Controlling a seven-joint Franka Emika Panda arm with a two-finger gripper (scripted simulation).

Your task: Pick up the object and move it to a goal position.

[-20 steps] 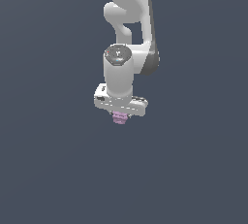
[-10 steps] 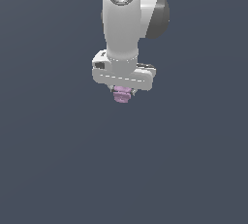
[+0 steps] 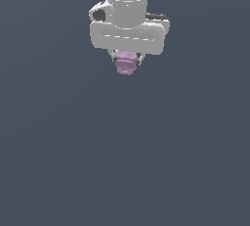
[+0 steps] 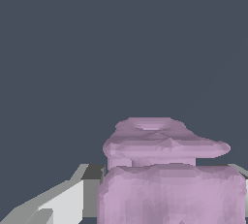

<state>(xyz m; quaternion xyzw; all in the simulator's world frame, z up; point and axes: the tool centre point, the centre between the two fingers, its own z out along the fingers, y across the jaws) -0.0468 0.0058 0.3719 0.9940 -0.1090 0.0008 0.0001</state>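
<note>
The object (image 3: 126, 63) is a small pale pink-purple lumpy block with ridged sides. It hangs under the white hand of my arm, near the top of the exterior view. My gripper (image 3: 127, 59) is shut on it, with a thin finger showing on each side. In the wrist view the object (image 4: 169, 174) fills the lower middle, with a grey-white finger (image 4: 68, 201) beside it. The block is held in the air, well above the dark grey floor (image 3: 122, 161).
The white hand (image 3: 129, 34) and the arm above it reach the top edge of the exterior view. Below and around them there is only uniform dark grey ground.
My gripper has risen towards the top of the exterior view with the block in it, and looms larger. The grip has not changed.
</note>
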